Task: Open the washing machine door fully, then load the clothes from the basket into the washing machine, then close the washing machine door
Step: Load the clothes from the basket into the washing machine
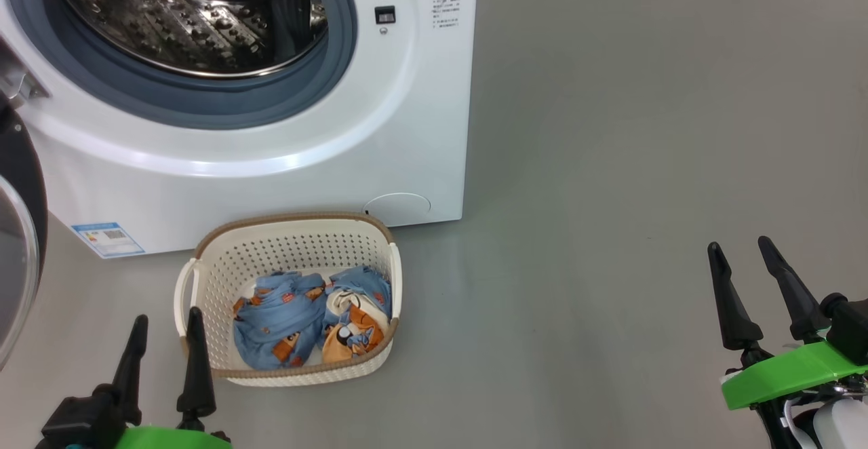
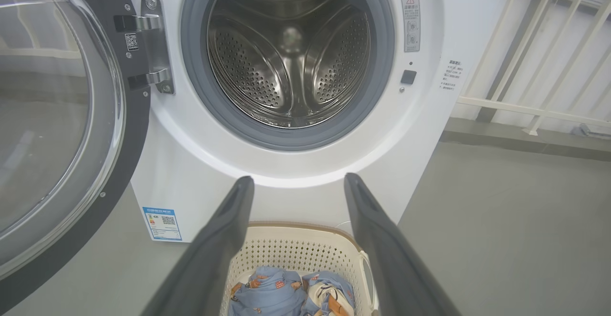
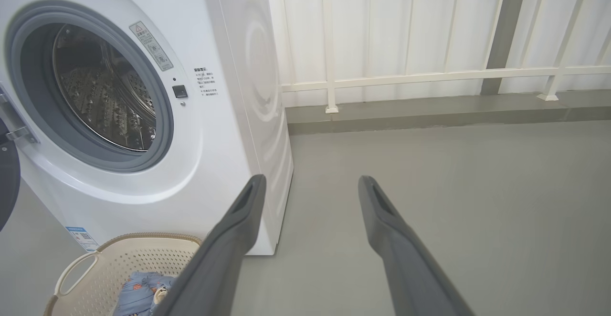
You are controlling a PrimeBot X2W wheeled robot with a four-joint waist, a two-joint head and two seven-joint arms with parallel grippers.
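The white washing machine stands with its steel drum bare. Its door, black-rimmed with clear glass, hangs swung wide at the left on its hinge. On the floor in front sits the cream basket, and the light-blue printed clothes lie in its bottom. My left gripper is open, held high by the basket's left near corner, empty; in its wrist view the fingers frame the basket. My right gripper is open and empty over bare floor, far right of the basket.
Grey floor stretches to the right of the machine. A white railing and panelled wall stand behind, with a low kerb at their foot. The open door juts out at the far left of the head view.
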